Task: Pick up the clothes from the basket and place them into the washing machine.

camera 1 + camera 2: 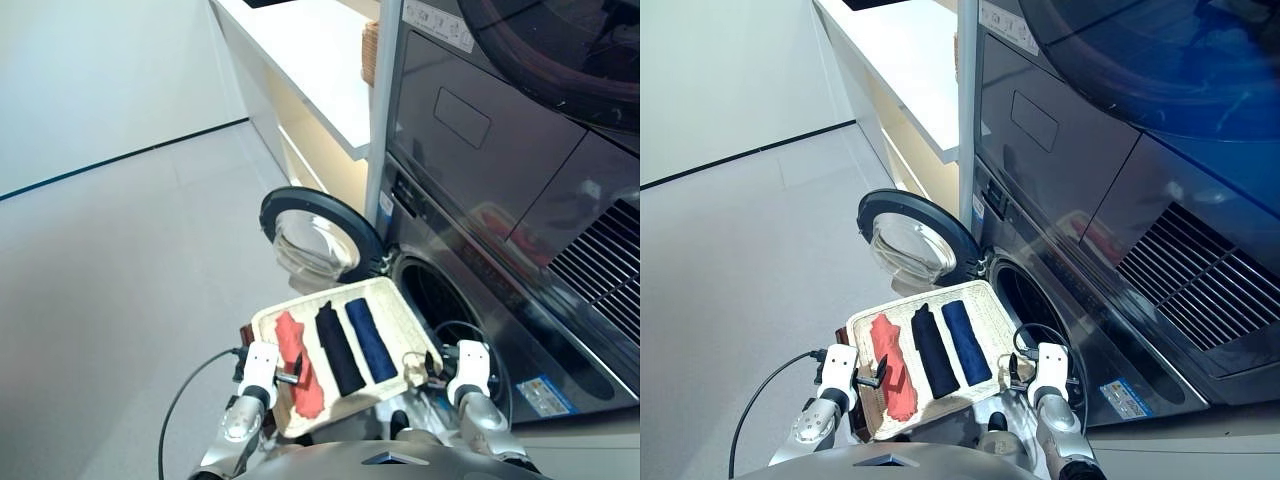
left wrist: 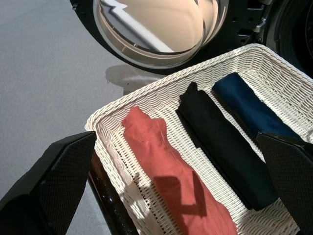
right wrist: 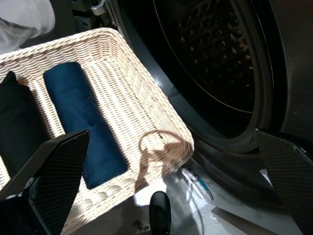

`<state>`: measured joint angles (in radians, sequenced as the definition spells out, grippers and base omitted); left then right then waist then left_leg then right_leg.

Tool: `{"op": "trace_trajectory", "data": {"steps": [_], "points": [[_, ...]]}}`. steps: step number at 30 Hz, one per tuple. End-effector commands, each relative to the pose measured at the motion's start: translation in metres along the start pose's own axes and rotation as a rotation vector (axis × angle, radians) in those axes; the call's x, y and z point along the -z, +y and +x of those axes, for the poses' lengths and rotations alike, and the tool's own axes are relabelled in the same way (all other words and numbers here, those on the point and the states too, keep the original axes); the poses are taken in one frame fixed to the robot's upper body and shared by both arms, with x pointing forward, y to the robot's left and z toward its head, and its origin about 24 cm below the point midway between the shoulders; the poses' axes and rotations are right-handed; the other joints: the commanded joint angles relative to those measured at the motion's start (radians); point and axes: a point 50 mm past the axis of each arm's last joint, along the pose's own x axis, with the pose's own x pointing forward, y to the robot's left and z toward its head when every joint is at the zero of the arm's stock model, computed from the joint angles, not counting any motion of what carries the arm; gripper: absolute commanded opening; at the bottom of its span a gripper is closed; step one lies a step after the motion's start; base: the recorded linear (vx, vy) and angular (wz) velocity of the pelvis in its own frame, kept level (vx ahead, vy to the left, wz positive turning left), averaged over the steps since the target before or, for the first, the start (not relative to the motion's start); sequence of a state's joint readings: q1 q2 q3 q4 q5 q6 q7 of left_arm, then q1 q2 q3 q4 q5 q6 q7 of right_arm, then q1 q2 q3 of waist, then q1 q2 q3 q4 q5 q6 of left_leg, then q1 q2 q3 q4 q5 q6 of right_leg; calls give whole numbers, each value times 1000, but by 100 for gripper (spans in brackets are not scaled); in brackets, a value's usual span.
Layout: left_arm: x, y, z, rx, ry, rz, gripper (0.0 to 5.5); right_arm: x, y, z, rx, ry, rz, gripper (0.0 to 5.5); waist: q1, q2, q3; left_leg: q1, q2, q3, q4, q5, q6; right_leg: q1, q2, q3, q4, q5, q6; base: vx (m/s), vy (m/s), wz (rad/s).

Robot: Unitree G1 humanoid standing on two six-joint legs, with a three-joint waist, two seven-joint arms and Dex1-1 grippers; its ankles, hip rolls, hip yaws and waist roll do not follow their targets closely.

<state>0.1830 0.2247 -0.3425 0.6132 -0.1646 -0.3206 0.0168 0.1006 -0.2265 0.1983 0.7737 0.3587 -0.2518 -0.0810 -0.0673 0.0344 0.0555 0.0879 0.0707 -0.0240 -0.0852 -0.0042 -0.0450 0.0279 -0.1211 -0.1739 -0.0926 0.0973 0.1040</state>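
From the head camera, the shallow cream-white wicker basket [image 1: 400, 310] sits raised off the floor just in front of the dark grey glossy front-loading washing machine [image 1: 520, 330], whose black-rimmed round door with its clear glass bowl [image 1: 318, 236] stands swung wide to the robot's left. That leaves the porthole clear, and the basket's far corner lies right beside the opening, so each piece should have only a short way to travel. Three folded strips lie side by side in the basket: the red cloth [image 1: 298, 365] nearest the left arm, the black cloth [image 1: 338, 350] in the middle, the navy blue cloth [image 1: 371, 339] nearest the machine. None has been lifted yet. The left gripper [image 1: 290, 377] hangs low over the red cloth; the right gripper [image 1: 425, 374] hovers at the basket's near right corner.

In the left wrist view, the left gripper's two black fingers [image 2: 54, 181] stand wide apart and empty, with the red cloth between them, likely the first to be picked.

In the right wrist view, the right gripper's fingers [image 3: 54, 171] are likewise spread and hold nothing, looking past the navy blue cloth toward the perforated steel drum [image 3: 215, 54]
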Motion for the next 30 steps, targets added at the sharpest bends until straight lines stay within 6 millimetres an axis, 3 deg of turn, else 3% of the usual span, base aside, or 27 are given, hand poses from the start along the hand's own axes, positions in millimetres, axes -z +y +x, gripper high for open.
{"op": "trace_trajectory", "data": {"steps": [1,12,19,23,28,30], "points": [[-31,19,10,-43,-141,38,550,-27,13,10,-30,-135,3,550,-4,-66,17,-6,-38,17,-2,-17,14,49,11,64,5,-57,32,0,0,0],[-31,21,9,-54,-144,25,550,-27,13,10,-34,-137,-6,550,-3,-66,17,-8,-39,19,-2,-17,14,48,11,64,5,-58,33,0,0,0],[-54,20,11,16,-247,224,550,-31,14,11,-44,-153,-23,550,-6,-64,19,-7,-40,19,-2,-22,16,45,11,66,5,-60,35,0,0,0],[-56,20,14,12,-243,215,550,-33,15,13,-54,-154,-38,550,-6,-64,21,-7,-43,24,-2,-25,19,43,8,73,5,-61,38,0,0,0],[-60,20,20,-6,-242,220,550,-42,14,16,-49,-176,-52,550,-6,-64,35,-13,-54,34,2,-25,29,41,-3,84,5,-58,39,0,0,0],[-63,20,23,-10,-245,225,550,-48,14,18,-52,-194,-57,550,-5,-75,57,-75,-69,39,96,-53,37,34,-23,89,8,-52,39,-86,5,-22]]}}
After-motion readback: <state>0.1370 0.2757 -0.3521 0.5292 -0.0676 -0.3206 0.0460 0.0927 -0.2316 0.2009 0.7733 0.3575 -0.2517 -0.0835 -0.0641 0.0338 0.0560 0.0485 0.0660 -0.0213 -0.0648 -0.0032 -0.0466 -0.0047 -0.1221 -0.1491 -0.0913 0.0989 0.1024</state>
